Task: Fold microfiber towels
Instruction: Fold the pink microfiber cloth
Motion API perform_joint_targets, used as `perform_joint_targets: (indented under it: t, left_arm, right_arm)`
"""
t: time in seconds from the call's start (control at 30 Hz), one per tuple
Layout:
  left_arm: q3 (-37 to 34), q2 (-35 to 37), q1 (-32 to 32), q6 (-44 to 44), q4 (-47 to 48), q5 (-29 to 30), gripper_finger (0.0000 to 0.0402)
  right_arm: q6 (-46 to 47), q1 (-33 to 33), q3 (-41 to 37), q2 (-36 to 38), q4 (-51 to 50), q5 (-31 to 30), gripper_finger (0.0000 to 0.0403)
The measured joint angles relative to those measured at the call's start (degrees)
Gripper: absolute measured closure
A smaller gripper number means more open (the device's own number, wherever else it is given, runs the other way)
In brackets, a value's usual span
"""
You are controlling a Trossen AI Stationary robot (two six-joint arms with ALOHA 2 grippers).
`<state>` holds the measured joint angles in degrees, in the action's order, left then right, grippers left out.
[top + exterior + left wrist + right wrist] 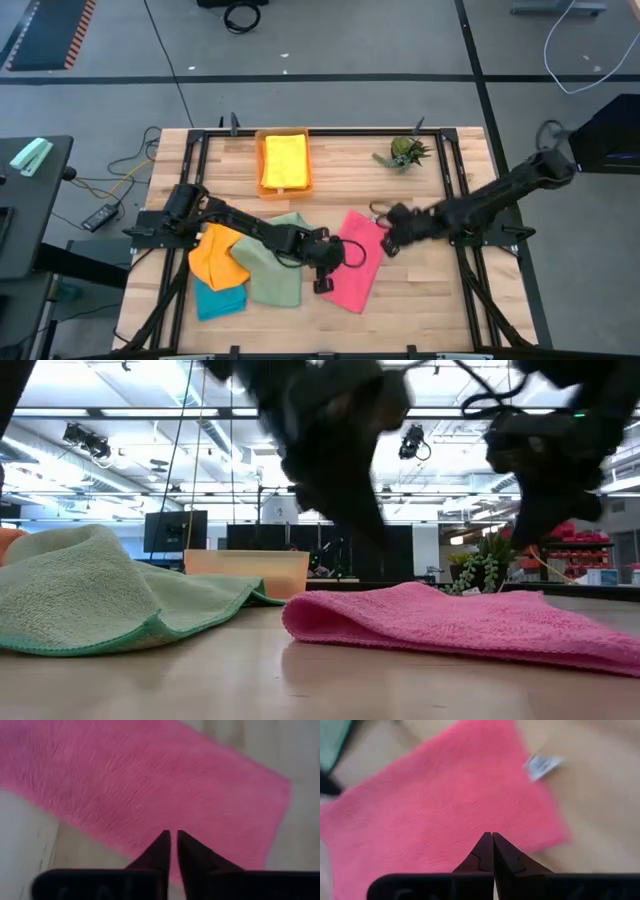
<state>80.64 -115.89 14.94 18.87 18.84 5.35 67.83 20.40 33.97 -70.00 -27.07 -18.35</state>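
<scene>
A pink towel [360,262] lies folded on the wooden table [440,300], its rounded fold [300,618] toward the table's left. My left gripper [324,280] hangs shut just above the towel's left edge [174,837] with nothing between its fingers. My right gripper [387,244] is shut and hovers over the towel's far right corner [492,837], near a white tag [542,765]. In the low view both grippers stand clear above the towel [460,622]. A sage green towel [275,262], an orange towel [215,255] and a teal towel [220,298] lie overlapping at the left.
An orange tray [262,160] holding a yellow towel [285,158] stands at the far edge. A small green plant [405,152] sits at the far right. Bare table lies near the front edge and to the right of the pink towel.
</scene>
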Motion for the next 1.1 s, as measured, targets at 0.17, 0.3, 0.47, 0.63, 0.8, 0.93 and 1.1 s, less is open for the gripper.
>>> perform_joint_targets:
  t: [0.17, 0.3, 0.47, 0.63, 0.8, 0.93, 1.1]
  left_arm:
    - [-16.4, 3.5, -2.9, 5.7, -22.8, -10.8, 0.0389]
    - [-22.5, 3.5, -1.7, 9.9, -34.6, -15.0, 0.0394]
    - [-23.2, 1.9, 1.6, 10.6, -36.3, -14.6, 0.0390]
    - [-22.7, -0.3, 5.3, 12.3, -36.9, -14.2, 0.0396]
    - [-23.0, 0.7, 6.9, 12.7, -37.6, -14.6, 0.0383]
    - [-23.1, 5.8, 5.0, 10.3, -36.7, -13.7, 0.0384]
    - [-23.5, 8.8, 2.2, 5.6, -33.2, -11.4, 0.0396]
  right_arm:
    - [14.0, 6.2, -0.7, -8.3, 6.0, -7.0, 0.0403]
    - [15.8, 4.9, -0.7, -12.8, 10.2, -5.3, 0.0403]
    - [14.8, 2.6, -0.6, -16.0, 10.3, -2.8, 0.0403]
    - [7.3, -2.9, -0.6, -15.6, 10.4, -4.7, 0.0403]
    - [-5.8, -9.1, 1.8, -13.2, 10.8, -6.2, 0.0403]
    - [-9.9, -7.9, 4.4, -8.0, 10.4, -4.7, 0.0403]
    - [-3.4, 5.2, 5.5, -8.1, 15.1, -5.2, 0.0403]
